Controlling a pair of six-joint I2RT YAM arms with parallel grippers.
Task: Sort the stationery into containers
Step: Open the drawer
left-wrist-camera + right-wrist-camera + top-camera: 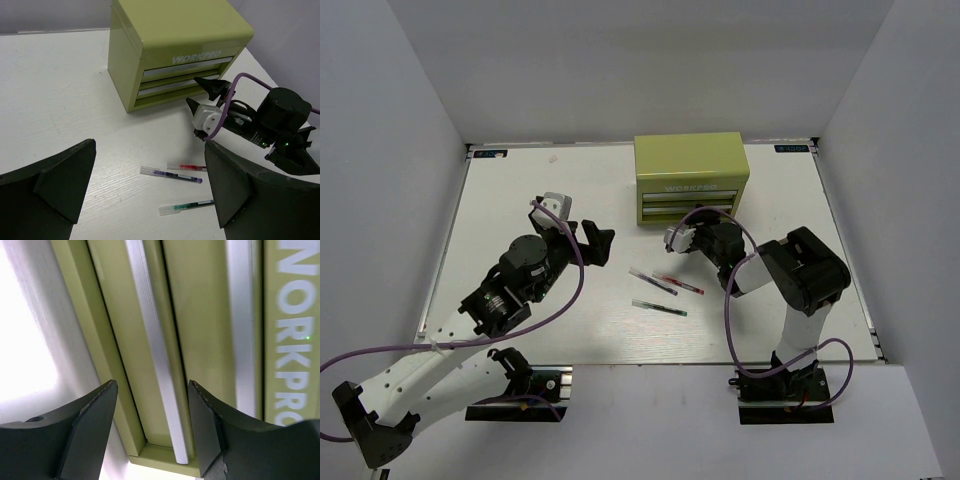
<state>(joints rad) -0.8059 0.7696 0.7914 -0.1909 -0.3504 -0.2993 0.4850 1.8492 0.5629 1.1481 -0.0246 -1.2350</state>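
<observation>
The yellow-green WORKPRO chest (691, 178) stands at the back of the table, both front drawers shut. It also shows in the left wrist view (170, 35). My right gripper (692, 222) is open and empty, right at the chest's front, its jaws either side of the lower drawer's silver handle (155, 365) without touching it. My left gripper (595, 243) is open and empty, hovering left of the pens. The dark pen (171, 174), red pen (187, 167) and green pen (186, 206) lie on the table between the arms. No markers are in view.
The white table (520, 200) is walled at the back and both sides. The right arm (280, 120) reaches over the table just right of the pens.
</observation>
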